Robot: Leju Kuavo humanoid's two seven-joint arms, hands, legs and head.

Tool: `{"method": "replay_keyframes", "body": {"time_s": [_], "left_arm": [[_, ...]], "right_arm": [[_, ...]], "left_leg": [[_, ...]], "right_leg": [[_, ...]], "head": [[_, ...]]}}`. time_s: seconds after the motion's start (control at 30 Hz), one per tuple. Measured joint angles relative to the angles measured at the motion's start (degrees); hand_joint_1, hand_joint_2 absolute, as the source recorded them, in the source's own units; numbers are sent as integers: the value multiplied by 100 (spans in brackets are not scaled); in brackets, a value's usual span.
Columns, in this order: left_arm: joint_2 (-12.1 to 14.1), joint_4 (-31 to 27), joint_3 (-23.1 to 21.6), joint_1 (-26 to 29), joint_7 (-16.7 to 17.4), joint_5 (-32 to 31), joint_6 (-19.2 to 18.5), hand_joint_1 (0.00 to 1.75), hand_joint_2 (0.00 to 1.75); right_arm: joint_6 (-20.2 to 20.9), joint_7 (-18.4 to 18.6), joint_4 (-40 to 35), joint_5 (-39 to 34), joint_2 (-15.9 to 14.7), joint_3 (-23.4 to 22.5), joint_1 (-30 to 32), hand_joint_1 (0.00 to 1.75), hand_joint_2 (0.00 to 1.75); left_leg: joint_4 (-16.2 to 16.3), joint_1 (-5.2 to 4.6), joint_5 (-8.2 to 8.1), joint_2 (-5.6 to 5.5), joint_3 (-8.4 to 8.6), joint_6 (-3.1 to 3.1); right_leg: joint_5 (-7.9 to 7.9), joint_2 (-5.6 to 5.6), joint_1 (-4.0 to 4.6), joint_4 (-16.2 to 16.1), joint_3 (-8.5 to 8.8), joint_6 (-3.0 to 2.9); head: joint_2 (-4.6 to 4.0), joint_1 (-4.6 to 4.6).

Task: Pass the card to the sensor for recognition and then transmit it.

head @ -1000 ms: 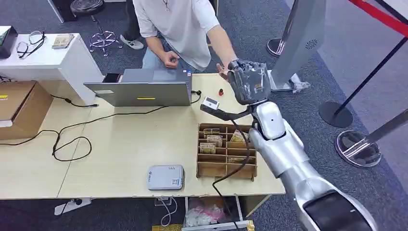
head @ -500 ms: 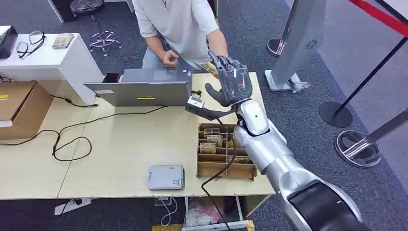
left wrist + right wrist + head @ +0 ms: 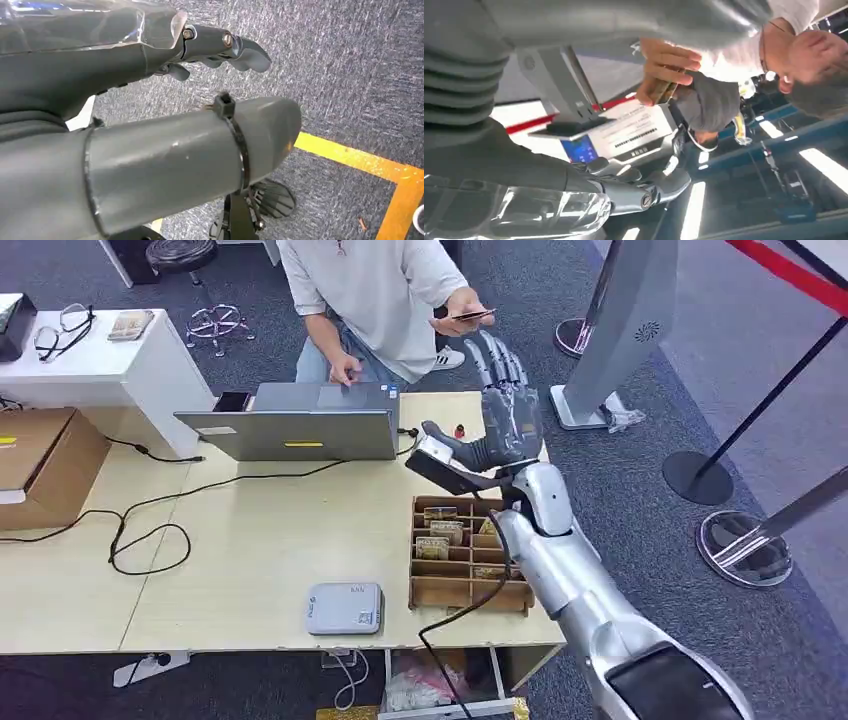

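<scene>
From the head view, my right hand [image 3: 508, 412] stood raised above the far edge of the counter [image 3: 250, 540], fingers spread wide and holding nothing. The card [image 3: 470, 314] sat in the person's hand [image 3: 455, 320], lifted clear above my fingertips and apart from them. I judged the handover done, so the task stood at its close; the next move called only for drawing my arm back without clipping the card box [image 3: 468, 552] or the laptop [image 3: 300, 422]. The grey sensor [image 3: 344, 608] lay near the front edge of the counter, well apart from my hand.

From my left wrist view, my left hand [image 3: 150, 60] hung over grey carpet crossed by a yellow floor line [image 3: 360, 162]; its fingers looked partly curled with nothing in them, though I could not tell their set for sure.

My right wrist view gave what the head view lacked: the underside of the person's hand [image 3: 666, 67], pinching the card [image 3: 663, 90] edge-on, and my own fingers [image 3: 644, 185] bare.
</scene>
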Motion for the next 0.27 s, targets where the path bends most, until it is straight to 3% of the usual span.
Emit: {"method": "replay_keyframes", "body": {"time_s": [0.27], "left_arm": [[-4,0,116,9,41,131,5,0,0]], "right_arm": [[389,-256,-1259,-883,-341,-35,1004,0,0]], "left_leg": [[0,0,-5,1,-2,1]], "right_leg": [[-2,-1,0,-2,-1,2]], "head": [[0,0]]}}
